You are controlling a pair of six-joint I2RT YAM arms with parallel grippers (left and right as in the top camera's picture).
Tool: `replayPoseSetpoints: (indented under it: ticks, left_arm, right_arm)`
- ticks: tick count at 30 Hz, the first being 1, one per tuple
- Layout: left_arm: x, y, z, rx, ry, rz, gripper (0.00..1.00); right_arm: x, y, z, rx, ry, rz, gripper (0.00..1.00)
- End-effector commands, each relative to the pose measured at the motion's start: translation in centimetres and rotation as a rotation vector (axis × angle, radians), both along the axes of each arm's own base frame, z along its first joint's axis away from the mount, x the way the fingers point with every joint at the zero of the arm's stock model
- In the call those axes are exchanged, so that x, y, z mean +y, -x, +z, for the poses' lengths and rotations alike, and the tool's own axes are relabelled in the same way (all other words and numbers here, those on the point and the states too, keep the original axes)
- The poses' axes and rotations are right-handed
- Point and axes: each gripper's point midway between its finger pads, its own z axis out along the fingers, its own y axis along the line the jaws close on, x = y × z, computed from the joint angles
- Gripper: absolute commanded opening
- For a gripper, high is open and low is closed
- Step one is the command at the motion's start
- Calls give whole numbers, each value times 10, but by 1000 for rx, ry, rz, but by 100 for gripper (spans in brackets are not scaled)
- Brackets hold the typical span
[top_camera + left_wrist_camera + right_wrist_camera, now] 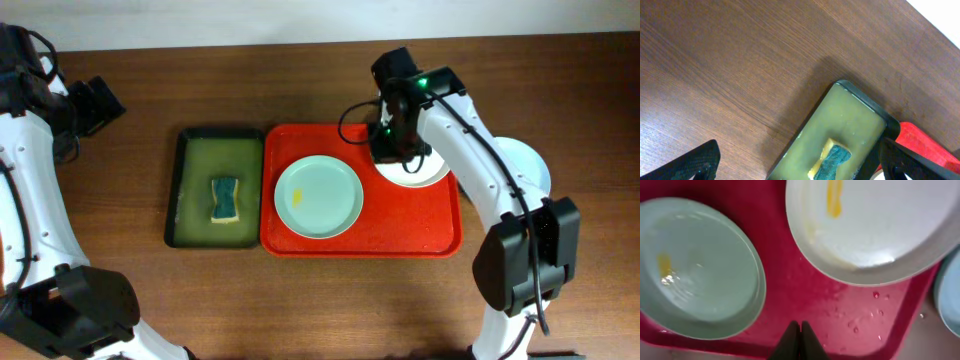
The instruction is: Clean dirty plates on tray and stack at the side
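The red tray (410, 225) holds a pale green plate (318, 197) with a small yellow smear and a white plate (418, 174) at its far right corner. In the right wrist view the white plate (875, 230) carries a yellow streak, and the green plate (695, 265) a yellow spot. My right gripper (392, 140) hangs over the tray's far edge beside the white plate. Its fingers (801, 330) are shut on nothing above wet bare tray floor (850, 305). My left gripper (105, 100) stays open at the far left, off the tray (925, 145).
A pale blue plate (530, 165) lies on the table right of the tray, its edge (950, 295) showing in the right wrist view. A dark green tray (190, 190) left of the red one holds a yellow-and-teal sponge (227, 198), seen between my left fingers (695, 165).
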Motion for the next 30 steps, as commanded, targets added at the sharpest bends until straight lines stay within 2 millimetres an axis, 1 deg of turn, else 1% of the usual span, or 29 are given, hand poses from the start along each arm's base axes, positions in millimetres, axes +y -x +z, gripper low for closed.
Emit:
replayPoseSetpoints:
  ticks: [1,2,3,4,5,6,7,8,9,10,11,12,13,14,15,16,17,18,19,21,22,24,25,26,28,29,30]
  left_arm:
    - [-1,-1,9,-25,5,5,99]
    - [-1,-1,9,-25,5,5,99]
    - [-1,-1,9,-25,5,5,99]
    - [-1,-1,9,-25,5,5,99]
    - [-1,-1,9,-25,5,5,100]
    - [-1,-1,9,-25,5,5,99]
    - [-1,-1,9,-25,5,5,99]
    - [-1,-1,9,-25,5,5,99]
    - [-1,-1,9,-25,5,5,100]
    - [-1,-1,9,-25,5,5,99]
    - [-1,0,8,-24,5,5,99]
    - [-1,-1,9,-25,5,5,99]
    - [-1,-1,9,-25,5,5,100]
    - [-1,-1,9,-25,5,5,99]
    - [-1,-1,9,-25,5,5,99]
    - [-1,-1,9,-25,5,5,99]
    - [-1,-1,9,-25,5,5,99]
    - [-1,-1,9,-25,5,5,99]
    - [-1,-1,9,-25,5,5,100]
    - [-1,0,9,-25,5,5,99]
    - [-1,-1,9,-25,5,5,99]
    - [-1,-1,9,-25,5,5,99]
    - [-1,0,8,-24,5,5,99]
    - [-1,-1,9,-25,5,5,100]
    - [-1,-1,9,-25,5,5,99]
    - [-1,-1,9,-25,5,5,99]
    - [-1,-1,9,-25,5,5,99]
  right_arm:
    - [20,19,4,-14,80,-1,4]
    - [26,24,2,-19,97,-35,4]
    - [26,25,3,-67,175,-75,4]
    - [28,24,7,-133,257,-75,4]
    - [38,27,11,-176,295,-35,4]
    - [48,32,11,-187,300,-3,4]
    - [54,35,10,-180,287,9,4]
    - [54,33,9,-171,263,-4,6]
    - [49,27,8,-178,254,-26,17]
    - [41,18,9,-186,246,-57,46]
    - [37,12,7,-163,206,-46,57]
    - [34,10,4,-133,159,-54,99]
    - [32,3,2,-105,77,-43,99]
    - [31,-2,1,-81,9,8,99]
    - [22,-1,0,-56,-5,-7,64]
    - [13,5,-1,-26,15,-13,29]
    - [15,9,-3,-14,22,0,23]
    - [17,13,-9,-4,31,12,19]
    - [17,15,-14,-3,49,19,18]
    - [18,23,-31,19,57,28,18]
    - [18,25,-36,17,52,32,18]
    - [30,30,-41,32,5,86,19]
    - [29,29,-42,15,11,86,16]
    - [29,28,-40,-11,-1,86,15]
    - [28,31,-17,-111,-45,84,15]
    - [25,37,-5,-158,-67,84,16]
    - [23,41,-1,-193,-87,69,19]
